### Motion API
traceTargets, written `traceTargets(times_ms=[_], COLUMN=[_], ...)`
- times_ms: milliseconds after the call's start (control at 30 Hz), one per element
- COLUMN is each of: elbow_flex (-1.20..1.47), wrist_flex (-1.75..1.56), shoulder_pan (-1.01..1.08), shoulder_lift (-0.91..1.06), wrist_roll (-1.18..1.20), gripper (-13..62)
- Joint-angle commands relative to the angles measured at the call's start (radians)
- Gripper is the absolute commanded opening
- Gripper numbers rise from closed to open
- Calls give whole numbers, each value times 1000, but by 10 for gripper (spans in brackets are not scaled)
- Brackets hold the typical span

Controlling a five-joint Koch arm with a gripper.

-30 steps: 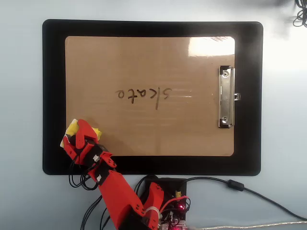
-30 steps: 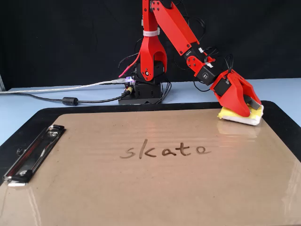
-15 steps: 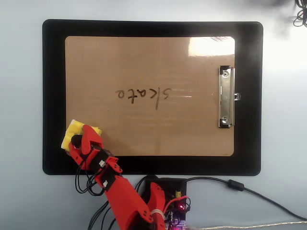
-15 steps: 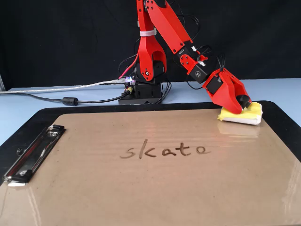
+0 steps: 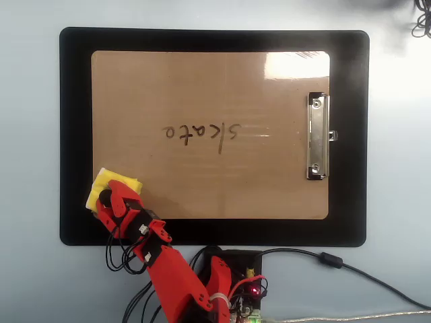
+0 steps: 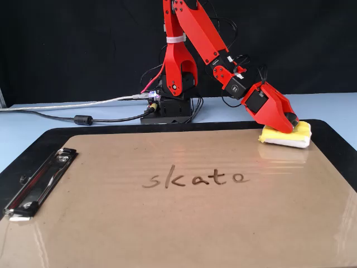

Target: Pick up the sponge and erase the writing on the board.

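Sponge [image 6: 285, 135], yellow with a whitish underside, sits flat on a corner of the board [image 6: 167, 223]: the lower left corner in the overhead view [image 5: 111, 186], the far right one in the fixed view. The red gripper [image 6: 287, 121] is tilted down over the sponge's top, its tip touching or nearly touching it. Whether the jaws are spread or pinching anything cannot be told; they overlap in both views. The writing [image 6: 195, 178] lies mid-board, well apart from the sponge, fully legible. A silver clip [image 5: 318, 136] is at the board's opposite end. The board rests on a black mat [image 5: 74, 134] on the pale worktop [image 5: 34, 168].
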Motion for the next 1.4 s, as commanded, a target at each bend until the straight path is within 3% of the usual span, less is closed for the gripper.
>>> traceTargets(times_ms=[0, 267, 467, 933, 1367], elbow_flex=[-3, 2, 23, 52, -77], wrist_flex=[-34, -35, -38, -41, -28], shoulder_pan=[-18, -9, 26, 337, 942], shoulder_lift=[17, 18, 20, 74, 86], wrist_roll=[8, 43, 35, 20, 86], gripper=[143, -47, -56, -77, -77])
